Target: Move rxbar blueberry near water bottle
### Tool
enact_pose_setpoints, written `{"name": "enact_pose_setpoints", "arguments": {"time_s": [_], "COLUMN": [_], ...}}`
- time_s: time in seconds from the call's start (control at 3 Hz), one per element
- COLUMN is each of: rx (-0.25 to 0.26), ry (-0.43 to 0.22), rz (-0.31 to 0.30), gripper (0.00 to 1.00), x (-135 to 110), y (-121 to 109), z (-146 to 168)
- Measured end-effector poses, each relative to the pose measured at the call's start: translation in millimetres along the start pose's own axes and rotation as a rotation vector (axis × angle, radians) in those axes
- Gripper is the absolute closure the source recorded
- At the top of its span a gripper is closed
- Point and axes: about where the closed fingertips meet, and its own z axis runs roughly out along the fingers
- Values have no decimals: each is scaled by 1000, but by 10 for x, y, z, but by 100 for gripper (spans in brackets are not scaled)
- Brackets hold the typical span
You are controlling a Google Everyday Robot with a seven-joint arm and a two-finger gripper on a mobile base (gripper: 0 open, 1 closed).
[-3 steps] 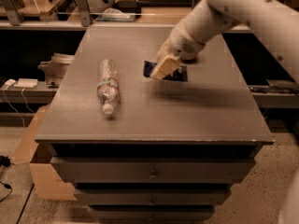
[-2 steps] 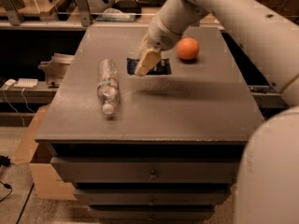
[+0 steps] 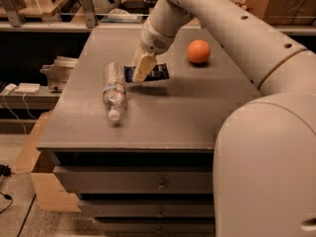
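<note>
The water bottle [image 3: 114,89] lies on its side at the left of the grey tabletop [image 3: 168,117], white cap toward the front. My gripper [image 3: 141,71] is just right of the bottle's far end, its tan fingers [image 3: 143,64] shut on the rxbar blueberry [image 3: 156,73]. The dark navy wrapper sticks out to the right of the fingers. It hangs slightly above the table and casts a shadow below. A narrow gap separates the bar from the bottle.
An orange ball [image 3: 198,51] sits on the table at the back right. My arm [image 3: 232,28] crosses above the right side of the table. Drawers [image 3: 160,184] are below the front edge. Shelves with clutter [image 3: 118,9] stand behind.
My gripper has carried the rxbar blueberry left across the table, from the right middle to just beside the bottle. The orange ball has come into view behind the arm.
</note>
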Motion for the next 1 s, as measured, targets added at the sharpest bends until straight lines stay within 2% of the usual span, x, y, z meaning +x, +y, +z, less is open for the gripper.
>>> {"name": "enact_pose_setpoints", "arguments": {"time_s": [0.33, 0.67, 1.0], "rx": [-6, -23, -47], "ry": [7, 13, 10], "rz": [7, 27, 36], "gripper": [100, 82, 59], "x": [24, 69, 90], "y": [5, 27, 53], "z": [28, 81, 156]}}
